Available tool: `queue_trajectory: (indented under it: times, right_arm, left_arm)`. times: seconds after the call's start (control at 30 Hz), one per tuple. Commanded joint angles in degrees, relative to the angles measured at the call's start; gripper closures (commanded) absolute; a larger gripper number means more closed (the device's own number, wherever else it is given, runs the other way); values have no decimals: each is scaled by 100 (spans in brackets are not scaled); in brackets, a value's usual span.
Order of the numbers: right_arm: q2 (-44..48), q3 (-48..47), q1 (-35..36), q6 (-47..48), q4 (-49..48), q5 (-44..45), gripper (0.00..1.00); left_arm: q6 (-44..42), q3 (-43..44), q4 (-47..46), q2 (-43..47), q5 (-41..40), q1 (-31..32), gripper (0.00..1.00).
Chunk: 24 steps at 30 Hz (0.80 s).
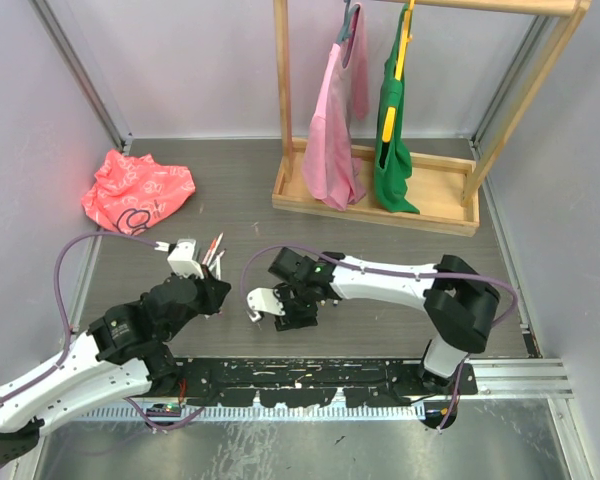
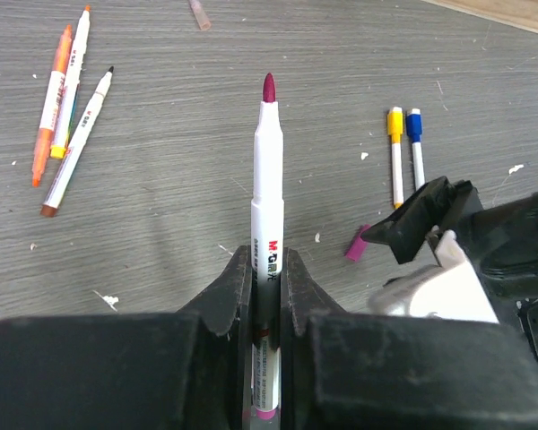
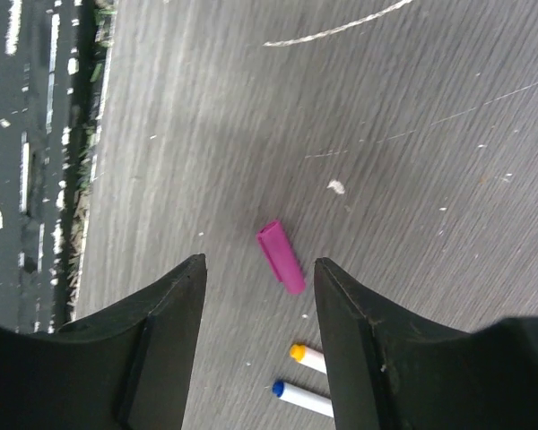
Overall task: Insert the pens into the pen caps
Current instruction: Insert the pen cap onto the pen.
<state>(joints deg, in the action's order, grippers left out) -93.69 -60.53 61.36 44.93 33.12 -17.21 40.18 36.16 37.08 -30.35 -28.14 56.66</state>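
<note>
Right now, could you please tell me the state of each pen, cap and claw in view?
Left claw: shut on the pink pen.
Pink pen: uncapped, tip bare.
Right claw: open, holding nothing.
Pink cap: loose, lying flat.
Yellow pen: lying flat.
Blue pen: lying flat beside it.

Glossy plastic pen (image 2: pixel 265 206), matt wood-grain table (image 2: pixel 179 233).

Crumpled pink bag (image 1: pixel 138 190) lies left of a wooden rack (image 1: pixel 380 212) (pink garment (image 1: pixel 332 140), green garment (image 1: pixel 392 150) hanging).

White pen (image 2: pixel 267 193) with magenta tip, magenta cap (image 3: pixel 281 257), grey wood-grain table (image 2: pixel 206 134).
</note>
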Motion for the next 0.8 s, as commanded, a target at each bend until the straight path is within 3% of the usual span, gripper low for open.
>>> queue_trajectory:
  times: [0.0, 0.4, 0.77]
  right_arm:
    - [-481, -650, -50, 115, 489, 248, 44]
    - [-993, -872, -78, 126, 520, 544, 48]
    - [-1212, -897, -106, 7, 520, 644, 64]
  left_arm:
    - [118, 85, 21, 62, -215, -9, 100]
    - [160, 37, 186, 257, -338, -7, 100]
    - [174, -21, 158, 238, -385, -8, 100]
